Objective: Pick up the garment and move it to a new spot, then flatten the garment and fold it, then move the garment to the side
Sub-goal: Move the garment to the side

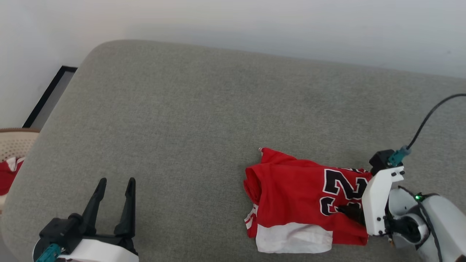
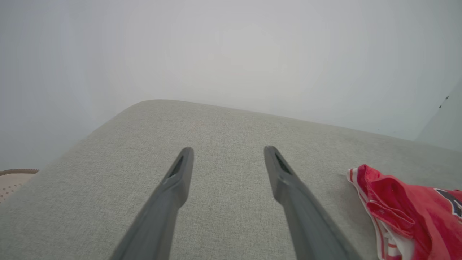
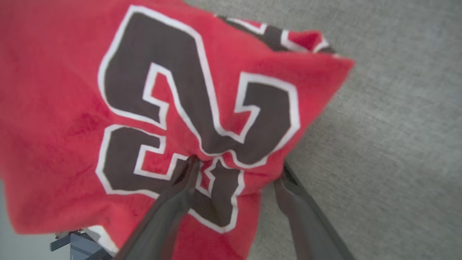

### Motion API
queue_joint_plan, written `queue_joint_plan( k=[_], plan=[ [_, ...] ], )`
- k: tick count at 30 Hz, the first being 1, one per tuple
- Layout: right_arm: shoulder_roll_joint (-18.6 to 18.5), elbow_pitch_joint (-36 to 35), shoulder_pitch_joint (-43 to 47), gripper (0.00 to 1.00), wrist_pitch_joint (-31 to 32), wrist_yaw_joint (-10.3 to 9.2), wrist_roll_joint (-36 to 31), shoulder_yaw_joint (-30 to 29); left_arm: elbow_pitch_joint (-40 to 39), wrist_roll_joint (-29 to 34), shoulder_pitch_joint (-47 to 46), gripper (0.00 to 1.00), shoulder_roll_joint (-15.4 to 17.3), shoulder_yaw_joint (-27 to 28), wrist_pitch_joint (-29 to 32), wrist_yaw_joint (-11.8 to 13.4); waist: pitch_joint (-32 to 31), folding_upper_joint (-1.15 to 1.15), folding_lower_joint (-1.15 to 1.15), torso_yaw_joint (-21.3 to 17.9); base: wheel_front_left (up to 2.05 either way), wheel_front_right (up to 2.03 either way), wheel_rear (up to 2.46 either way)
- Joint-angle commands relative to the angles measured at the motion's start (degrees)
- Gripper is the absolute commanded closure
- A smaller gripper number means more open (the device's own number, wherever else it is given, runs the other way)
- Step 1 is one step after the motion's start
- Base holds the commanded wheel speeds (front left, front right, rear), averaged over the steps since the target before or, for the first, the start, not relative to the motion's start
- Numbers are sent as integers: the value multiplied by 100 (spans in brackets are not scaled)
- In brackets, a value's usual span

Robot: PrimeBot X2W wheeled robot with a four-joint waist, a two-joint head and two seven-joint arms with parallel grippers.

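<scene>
The garment (image 1: 291, 196) lies folded in a rumpled bundle on the grey cushion (image 1: 182, 109), right of centre, red with a black white-edged "23" and a white sleeve at its near edge. My right gripper (image 1: 346, 210) reaches in from the right. In the right wrist view its jaws (image 3: 238, 164) stand open, straddling the garment (image 3: 72, 90) at its edge; one finger presses on the number, the other is beside the fold. My left gripper (image 1: 117, 180) hangs open and empty at the lower left, well clear of the garment (image 2: 397, 202); its fingers (image 2: 228, 150) point over bare cushion.
A pale wall runs along the cushion's far edge. Off its left edge stands a woven basket (image 1: 14, 145) holding red cloth (image 1: 7, 174), with a black-framed panel (image 1: 47, 96) behind it. A black cable (image 1: 429, 116) arcs above my right wrist.
</scene>
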Motion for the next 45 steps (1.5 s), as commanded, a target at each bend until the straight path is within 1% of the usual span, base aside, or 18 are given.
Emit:
queue_joint_plan(
  k=[1, 4, 5, 6, 8, 11, 16, 20, 25, 31, 33, 35, 40, 45],
  plan=[
    [125, 168, 50, 0, 130, 1, 73, 155, 22, -36, -84, 0, -21, -9, -28, -13, 65, 0, 0, 53, 0, 0, 0],
    [211, 303, 20, 0, 330, 6, 211, 316, 33, -69, -151, 0, -49, -25, -28, -14, 137, 0, 0, 92, 0, 0, 0],
    [216, 349, 16, 32, 388, 7, 254, 346, 38, -78, -170, 0, -59, -25, -28, -13, 153, 0, 0, 99, 0, 0, 0],
    [205, 342, 7, 100, 452, 7, 293, 401, 38, -86, -196, 0, -65, -25, -28, -14, 175, 0, 0, 105, 0, 0, 0],
    [143, 227, -42, 100, 415, 7, 363, 406, 42, -109, -229, 0, -66, -11, -28, -14, 215, 0, 0, 104, 0, 0, 0],
    [-101, -97, -187, 100, 238, -1, 402, 236, 63, -148, -284, 0, -48, 59, -28, -14, 261, 0, 0, 45, 0, 0, 0],
    [-435, -598, -179, 100, 101, -1, 300, 1, 32, -196, -368, 0, -7, 68, -29, -14, 277, 0, 0, -116, 0, 0, 0],
    [-599, -961, -208, 100, 24, 0, 166, -172, -30, -232, -430, 0, 17, 55, -29, -14, 333, 0, 0, -342, 0, 0, 0],
    [-799, -1185, -341, 100, 38, 0, -14, -414, -116, -167, -553, 0, 86, -67, -29, -14, 443, 0, 0, -711, 0, 0, 0],
    [-960, -1227, -606, 100, 43, 0, -256, -668, -176, -42, -803, 0, 160, -297, -28, -14, 605, 0, 0, -1230, 0, 0, 0],
    [-999, -1197, -662, 100, 13, 0, -290, -729, -182, -33, -861, 0, 172, -372, -29, -14, 633, 0, 0, -1304, 0, 0, 0],
    [-1041, -1142, -785, 100, -33, 0, -385, -785, -184, -4, -985, 0, 211, -488, -28, -14, 694, 0, 0, -1471, 0, 0, 0],
    [-1146, -974, -1173, 100, -276, 0, -631, -958, -188, -20, -1333, 0, 305, -848, -28, -14, 879, 0, 0, -1839, 0, 0, 0],
    [-1256, -629, -1567, 100, -596, 0, -881, -1111, -149, 2, -1689, 0, 399, -1194, -29, -14, 1081, 0, 0, -2111, 0, 0, 0]
  ],
)
